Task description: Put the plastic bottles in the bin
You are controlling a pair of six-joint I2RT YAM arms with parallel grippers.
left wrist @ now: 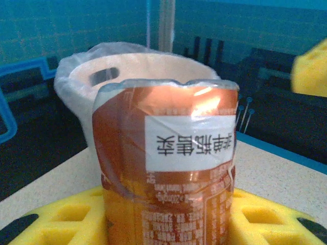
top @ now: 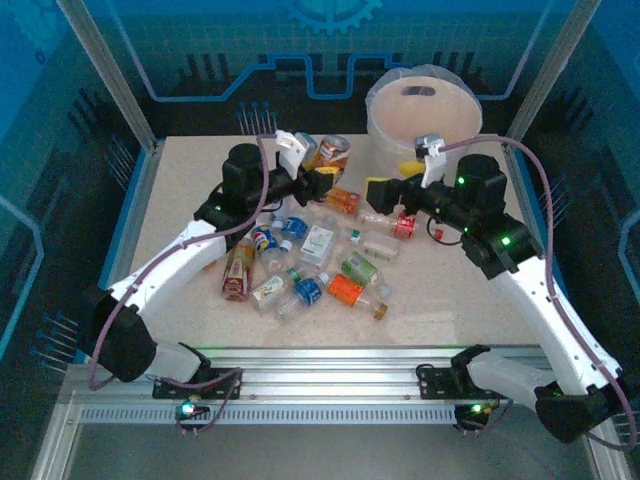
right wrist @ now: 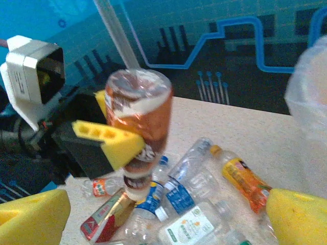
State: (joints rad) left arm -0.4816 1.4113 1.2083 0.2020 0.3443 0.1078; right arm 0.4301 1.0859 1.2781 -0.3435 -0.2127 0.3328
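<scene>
While clamped, the orange bottle (left wrist: 166, 163) shows inverted Chinese writing.

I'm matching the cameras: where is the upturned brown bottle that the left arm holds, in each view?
Top external: brown bottle upper middle, left of the bin.
Left wrist: bottle centre foreground, bin behind it.
Right wrist: bottle left of centre, bin at right edge.
Shared landmark: the bin.

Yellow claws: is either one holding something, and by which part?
Left gripper clamps an upside-down orange bottle around its middle; right gripper is open, holding nothing.
</scene>
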